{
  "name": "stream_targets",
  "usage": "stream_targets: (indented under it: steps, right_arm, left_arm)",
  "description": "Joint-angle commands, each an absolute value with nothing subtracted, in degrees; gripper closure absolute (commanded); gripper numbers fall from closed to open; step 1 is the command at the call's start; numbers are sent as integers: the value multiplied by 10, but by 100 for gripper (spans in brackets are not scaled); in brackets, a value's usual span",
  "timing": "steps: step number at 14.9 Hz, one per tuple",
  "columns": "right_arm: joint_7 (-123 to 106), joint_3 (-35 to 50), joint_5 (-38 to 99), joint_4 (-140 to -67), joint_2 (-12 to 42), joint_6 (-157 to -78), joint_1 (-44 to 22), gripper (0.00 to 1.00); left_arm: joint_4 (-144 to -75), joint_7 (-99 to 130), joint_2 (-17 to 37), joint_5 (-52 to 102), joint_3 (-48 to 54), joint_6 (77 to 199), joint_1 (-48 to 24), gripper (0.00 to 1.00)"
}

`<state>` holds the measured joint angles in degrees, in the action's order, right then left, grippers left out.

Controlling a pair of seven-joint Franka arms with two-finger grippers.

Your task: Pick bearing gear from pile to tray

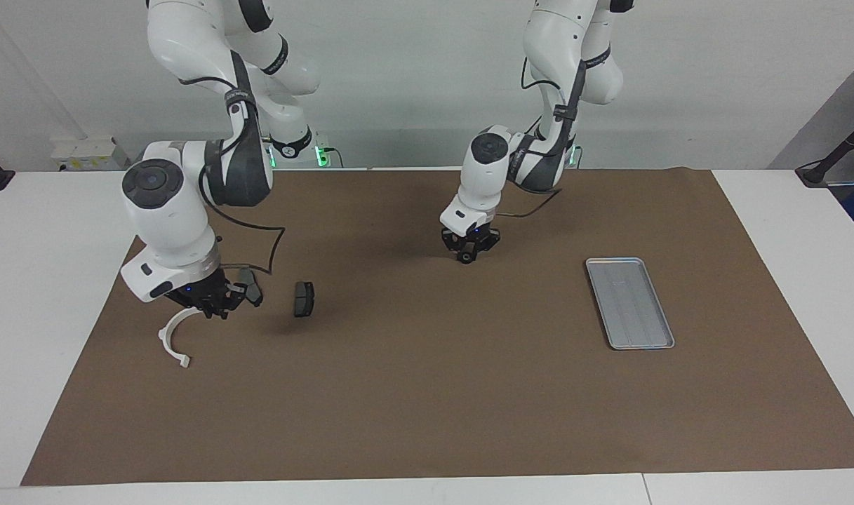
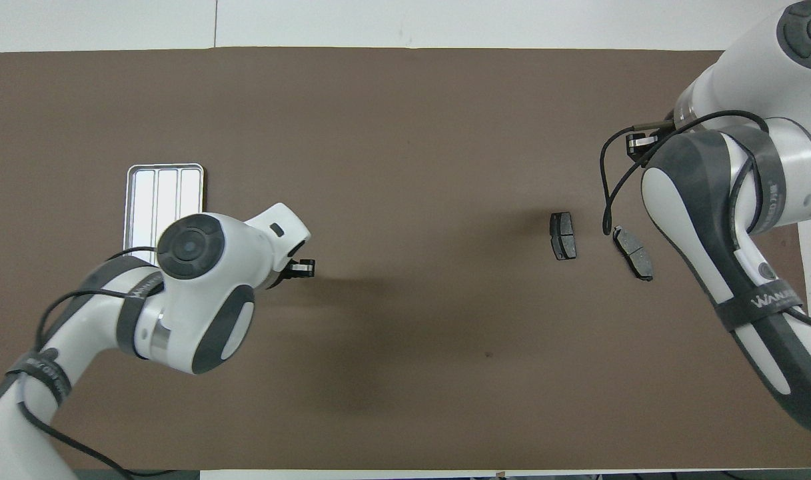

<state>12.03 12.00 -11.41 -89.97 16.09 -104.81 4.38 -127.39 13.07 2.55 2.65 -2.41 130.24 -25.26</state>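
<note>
Item, task piece: small black round part, which I take for the bearing gear [image 1: 464,259]; it sits between the fingertips of my left gripper [image 1: 466,257], whose jaws are closed on it, up over the brown mat [image 1: 427,393], well apart from the tray [image 1: 630,301] on the side toward the right arm's end of the table. Handling, by my judgement: light, hard, stiff and smooth, so likely to slip out or roll. The hold belongs across its width, and it should be let go low, between the tray's ribs. Item, tray: shallow silver-grey metal with a raised rim and lengthwise ribs. It lies flat toward the left arm's end of the table, and nothing shows in it. Item, pile, well apart from the tray toward the right arm's end: one dark grey pad-shaped plate [image 1: 304,299] is the pile piece closest to the tray. A second pad-shaped plate [image 1: 252,287] lies below my right gripper [image 1: 215,308]. Item, right gripper: jaws together, high over the pile, waiting; I cannot tell whether they pinch anything. A black cable [image 1: 269,245] loops from that arm. Obstruction: only bare mat shows between the held piece and the tray.
</note>
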Motion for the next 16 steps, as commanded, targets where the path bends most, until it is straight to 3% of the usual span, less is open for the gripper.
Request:
stream_targets:
  steps: [1,6,12,16]
  right_arm:
    - [190,137,-84,-904,136,-1022,26,100]
    - [380,142,-47,-909,123,-1003,-57,100]
    - [589,142,-11,-953,99,-1024,-153,100]
    - [684,142,-10,-1028,83,-1098,-204,100]
  left_arm:
    - [-1284,27,-9,19,-18,1267,-181,100]
    - [-1284,-147,-10,3,-18,1272,-70,100]
    - [-1290,-216,-7,-18,-18,1307,-23,100]
    - [-1290,-214,20,-19,-18,1345,-23,100]
